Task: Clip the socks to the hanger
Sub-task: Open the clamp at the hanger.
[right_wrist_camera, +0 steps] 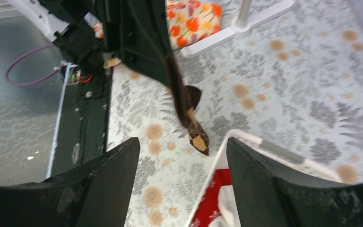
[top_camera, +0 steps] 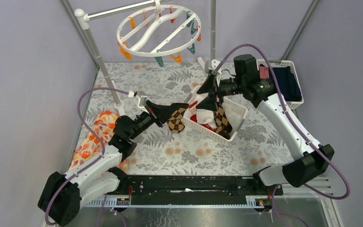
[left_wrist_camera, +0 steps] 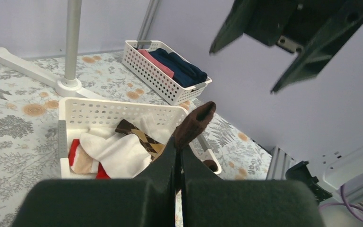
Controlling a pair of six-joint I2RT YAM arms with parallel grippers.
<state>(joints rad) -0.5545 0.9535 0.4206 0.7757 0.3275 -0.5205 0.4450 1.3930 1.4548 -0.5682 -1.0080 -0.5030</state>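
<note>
One brown-and-tan argyle sock (top_camera: 176,119) hangs above the table (top_camera: 170,80) just left of the white basket (top_camera: 203,131). Its dark brown end is pinched between the left fingers (left_wrist_camera: 163,163), which are pressed together on it. A second argyle sock (top_camera: 223,121) lies at the basket's near end, with a whitish sock (left_wrist_camera: 118,153) and red socks (left_wrist_camera: 73,152) inside. The right fingers (right_wrist_camera: 264,175) stand spread above the basket, gripping nothing. Behind the basket, well apart, the round white hanger (top_camera: 158,29) hangs from a rail (top_camera: 118,10), with orange and teal clips (top_camera: 125,51) on its rim.
</note>
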